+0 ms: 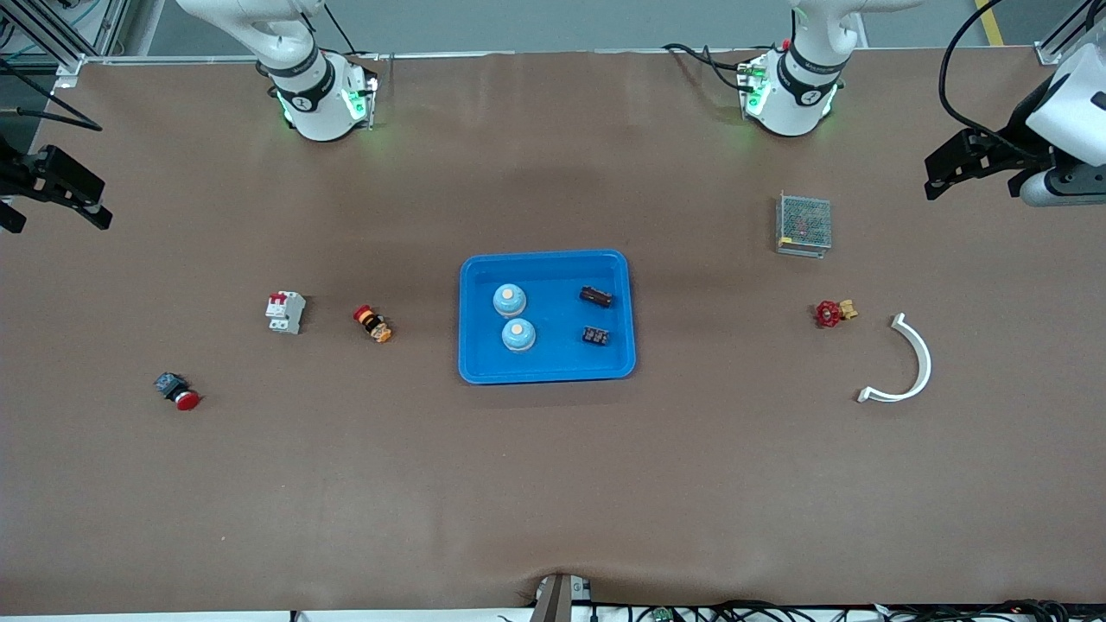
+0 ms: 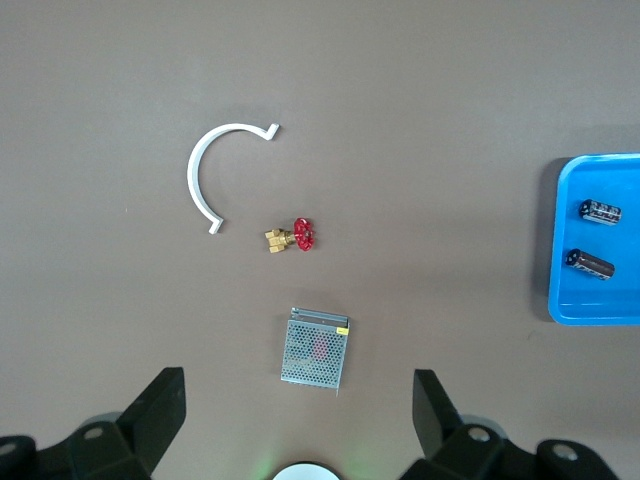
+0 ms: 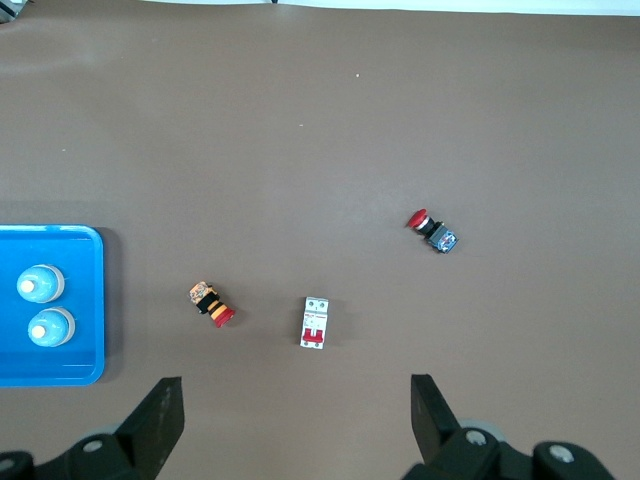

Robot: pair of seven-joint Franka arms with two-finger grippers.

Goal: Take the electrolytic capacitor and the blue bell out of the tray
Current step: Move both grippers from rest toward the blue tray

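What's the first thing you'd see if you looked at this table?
Probably the bright blue tray in the middle of the table, holding two pale blue bells and two small dark capacitors. Next, the white curved piece toward the left arm's end.

Toward the right arm's end of the table we saw a white circuit breaker, an orange-and-red push button beside it, and a red-capped switch nearer the front camera. Toward the left arm's end lay a metal mesh box, a red-handled brass valve, and a white curved clip.
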